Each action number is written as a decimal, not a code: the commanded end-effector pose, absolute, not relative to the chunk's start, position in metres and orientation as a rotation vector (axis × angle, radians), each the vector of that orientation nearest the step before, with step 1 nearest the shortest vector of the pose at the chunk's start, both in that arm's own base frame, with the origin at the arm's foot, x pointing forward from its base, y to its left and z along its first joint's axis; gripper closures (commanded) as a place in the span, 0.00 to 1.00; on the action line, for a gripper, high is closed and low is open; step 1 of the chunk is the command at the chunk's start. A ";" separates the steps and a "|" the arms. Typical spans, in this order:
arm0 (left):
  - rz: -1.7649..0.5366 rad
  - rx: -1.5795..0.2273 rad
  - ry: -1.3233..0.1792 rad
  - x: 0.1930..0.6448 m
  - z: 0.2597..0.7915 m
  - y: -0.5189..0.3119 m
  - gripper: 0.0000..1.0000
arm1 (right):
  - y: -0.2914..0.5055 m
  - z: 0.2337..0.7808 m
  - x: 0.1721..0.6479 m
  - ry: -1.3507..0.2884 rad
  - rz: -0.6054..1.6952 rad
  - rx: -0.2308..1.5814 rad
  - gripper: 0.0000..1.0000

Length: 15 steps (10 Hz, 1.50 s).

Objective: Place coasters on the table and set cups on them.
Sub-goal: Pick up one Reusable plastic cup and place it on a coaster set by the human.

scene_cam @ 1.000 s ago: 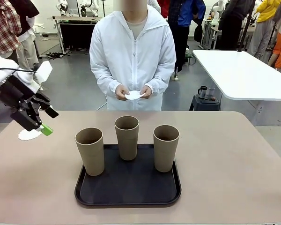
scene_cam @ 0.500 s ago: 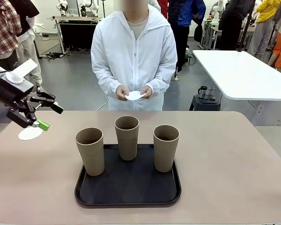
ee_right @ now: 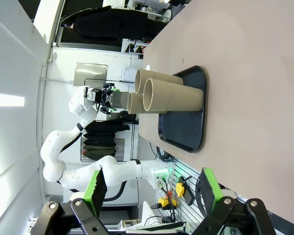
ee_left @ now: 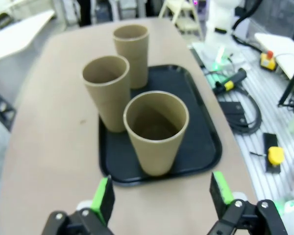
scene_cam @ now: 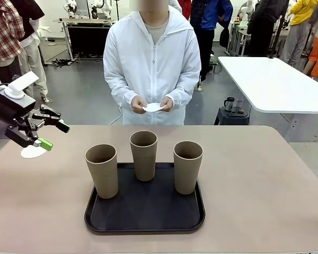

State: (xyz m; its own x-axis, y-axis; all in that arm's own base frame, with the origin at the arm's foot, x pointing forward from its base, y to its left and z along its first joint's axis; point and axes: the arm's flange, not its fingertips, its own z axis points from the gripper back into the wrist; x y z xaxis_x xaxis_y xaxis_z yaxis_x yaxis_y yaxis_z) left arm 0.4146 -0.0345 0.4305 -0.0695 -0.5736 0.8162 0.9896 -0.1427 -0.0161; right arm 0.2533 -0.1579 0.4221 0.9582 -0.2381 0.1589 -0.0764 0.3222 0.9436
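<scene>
left pincer (scene_cam: 55, 136) still about as high, coaster (scene_cam: 32, 153) unmoved

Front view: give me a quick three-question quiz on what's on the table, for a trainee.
1. True or false: all three cups stand on the black tray.
2. How many coasters lie on the table?
3. The left claw is: A) open and empty; B) shut on a cup; C) shut on a coaster.

Key: 1 true; 2 one; 3 A.
</scene>
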 end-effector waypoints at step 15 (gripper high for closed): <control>-1.391 -1.040 -0.934 0.438 0.297 0.019 0.00 | -0.158 0.423 0.254 -0.292 -0.108 1.254 0.00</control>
